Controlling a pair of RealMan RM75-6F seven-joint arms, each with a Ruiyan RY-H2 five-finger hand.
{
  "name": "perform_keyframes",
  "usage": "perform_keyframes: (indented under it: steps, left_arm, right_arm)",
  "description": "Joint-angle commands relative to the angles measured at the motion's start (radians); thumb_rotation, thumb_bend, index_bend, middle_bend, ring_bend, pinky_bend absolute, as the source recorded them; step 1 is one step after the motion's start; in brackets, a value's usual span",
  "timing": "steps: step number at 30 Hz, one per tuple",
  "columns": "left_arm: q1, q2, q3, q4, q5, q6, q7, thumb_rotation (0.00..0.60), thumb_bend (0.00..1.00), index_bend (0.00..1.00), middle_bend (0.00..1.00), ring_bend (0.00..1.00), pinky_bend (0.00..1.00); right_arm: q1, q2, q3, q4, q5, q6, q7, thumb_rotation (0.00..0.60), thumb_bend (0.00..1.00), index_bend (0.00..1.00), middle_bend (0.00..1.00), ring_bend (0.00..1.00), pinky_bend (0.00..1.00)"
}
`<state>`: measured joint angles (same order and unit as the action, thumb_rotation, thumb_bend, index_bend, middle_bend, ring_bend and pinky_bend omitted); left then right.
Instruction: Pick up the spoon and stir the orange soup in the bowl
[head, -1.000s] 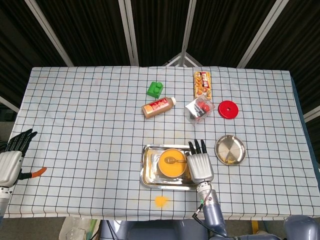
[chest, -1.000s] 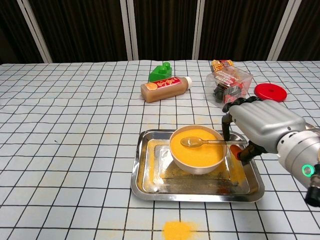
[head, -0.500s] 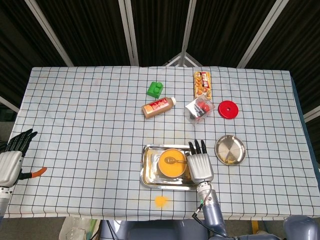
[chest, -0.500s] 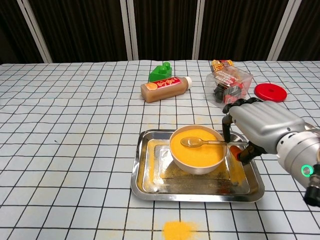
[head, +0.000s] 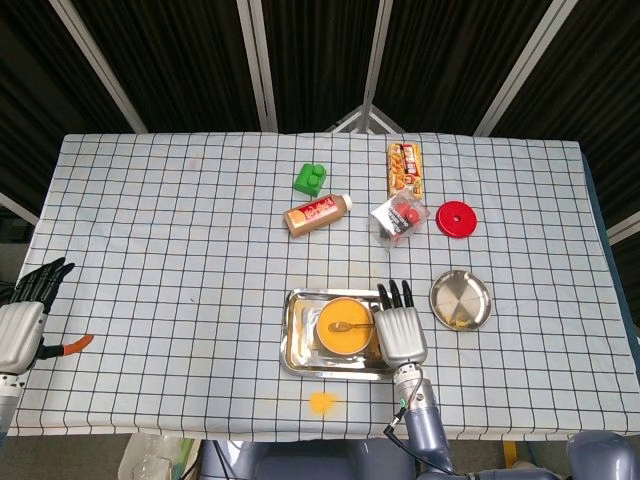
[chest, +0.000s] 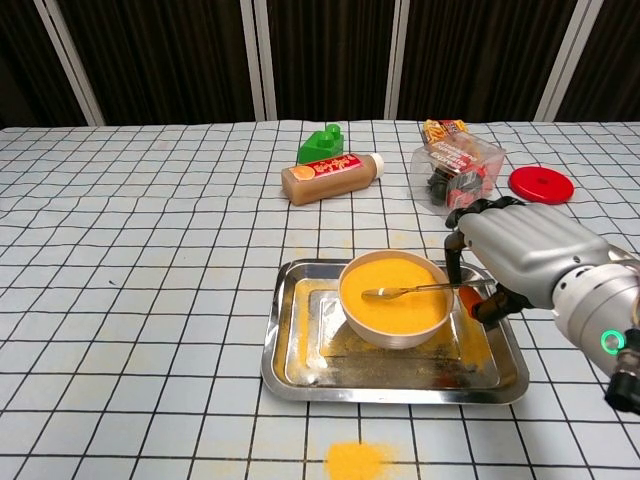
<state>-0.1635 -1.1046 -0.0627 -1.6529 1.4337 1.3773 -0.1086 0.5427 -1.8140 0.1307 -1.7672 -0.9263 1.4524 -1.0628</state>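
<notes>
Right hand (chest: 525, 262) holds spoon (chest: 400, 292) in bowl (chest: 392, 322).

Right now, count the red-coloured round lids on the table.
1: the flat red round lid lies at the table's far right, right of the clear plastic snack tub. None seems hidden.
</notes>
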Motion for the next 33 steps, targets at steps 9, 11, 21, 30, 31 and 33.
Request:
perform_keyframes:
  steps: [9,11,21,30,31,33]
  left_arm:
    - [0.000,0.000,0.000,0.000,-0.001,-0.001,0.000,0.600,0.00,0.00,0.00,0.00,0.00]
    - [0.000,0.000,0.000,0.000,-0.001,-0.001,0.000,0.600,0.00,0.00,0.00,0.00,0.00]
    - [-0.001,0.000,0.000,0.000,-0.001,-0.001,0.001,0.600,0.00,0.00,0.00,0.00,0.00]
    - [-0.001,0.000,-0.001,-0.001,-0.003,-0.002,0.002,0.600,0.00,0.00,0.00,0.00,0.00]
    - [-0.001,0.000,-0.001,-0.001,-0.003,-0.002,0.002,0.600,0.00,0.00,0.00,0.00,0.00]
    - [-0.001,0.000,-0.001,-0.001,-0.003,-0.002,0.001,0.600,0.00,0.00,0.00,0.00,0.00]
  right_arm:
    - [-0.001,0.003,-0.002,-0.001,0.000,0.002,-0.004,0.600,0.58,0.53,0.15,0.00,0.00]
    - [-0.001,0.004,-0.003,-0.002,-0.003,0.003,-0.003,0.600,0.58,0.56,0.21,0.00,0.00]
    - [-0.004,0.013,-0.015,0.001,-0.056,-0.002,0.040,0.600,0.73,0.72,0.44,0.14,0.00]
    - [-0.007,0.013,-0.024,0.012,-0.093,-0.009,0.069,0.600,0.84,0.81,0.58,0.29,0.00]
    - [-0.007,0.013,-0.026,0.013,-0.096,-0.010,0.071,0.600,0.84,0.82,0.59,0.30,0.00]
    - [-0.008,0.012,-0.028,0.015,-0.103,-0.010,0.073,0.600,0.84,0.84,0.61,0.32,0.00]
